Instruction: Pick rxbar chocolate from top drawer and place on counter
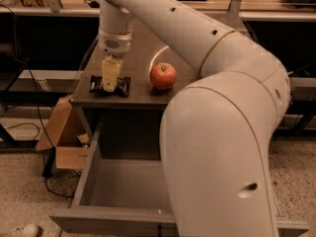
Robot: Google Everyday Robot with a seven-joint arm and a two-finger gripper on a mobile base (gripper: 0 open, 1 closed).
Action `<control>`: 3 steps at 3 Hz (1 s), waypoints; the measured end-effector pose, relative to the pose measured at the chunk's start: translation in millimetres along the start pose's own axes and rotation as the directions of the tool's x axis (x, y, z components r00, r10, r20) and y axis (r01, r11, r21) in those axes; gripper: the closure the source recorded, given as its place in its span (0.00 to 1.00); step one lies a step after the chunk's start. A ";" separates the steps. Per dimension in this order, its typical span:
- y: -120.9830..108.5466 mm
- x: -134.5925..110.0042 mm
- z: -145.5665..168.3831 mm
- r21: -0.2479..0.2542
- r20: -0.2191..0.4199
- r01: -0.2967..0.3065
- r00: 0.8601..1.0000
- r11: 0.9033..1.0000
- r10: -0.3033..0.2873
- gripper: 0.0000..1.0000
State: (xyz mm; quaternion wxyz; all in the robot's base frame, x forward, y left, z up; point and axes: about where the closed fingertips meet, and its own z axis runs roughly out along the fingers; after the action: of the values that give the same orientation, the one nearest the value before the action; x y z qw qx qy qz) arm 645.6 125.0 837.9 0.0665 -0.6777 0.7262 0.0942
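- Fingers (110, 72): pale yellow, pointing straight down and clenched on the middle of the rxbar chocolate (124, 86), whose black ends show on either side of them.
- Gripper (110, 83): low over the left front part of the bench (139, 94), hanging from a round white wrist (115, 39) with a patch of small holes on its face.
- Rxbar chocolate: lies flat on the bench top near the left front corner, its long side running roughly along the front edge.
- Red apple (163, 76): upright on the bench, to the right of the bar and apart from it, clear of the gripper.
- Bench: dark grey-brown top, with a curved bright reflection (159, 55) just behind the apple.
- Arm (222, 132): large white links that run from the wrist up and across the picture, then down the right side, hiding the bench's right part and the right half of the drawer.
- Top drawer (87, 174): pulled fully out below the bench, plain grey inside; nothing shows in the visible part.
- Cardboard box (63, 132): brown, open, on the speckled floor (22, 191) just left of the drawer, with dark cables (30, 127) beside it.
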 end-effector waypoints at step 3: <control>1.6 -2.0 8.8 -0.017 -0.004 0.003 1.000 1.000 -0.003 0.59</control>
State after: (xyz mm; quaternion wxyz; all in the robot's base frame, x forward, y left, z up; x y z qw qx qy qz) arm 643.9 129.0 829.8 0.0594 -0.6796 0.7245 0.0988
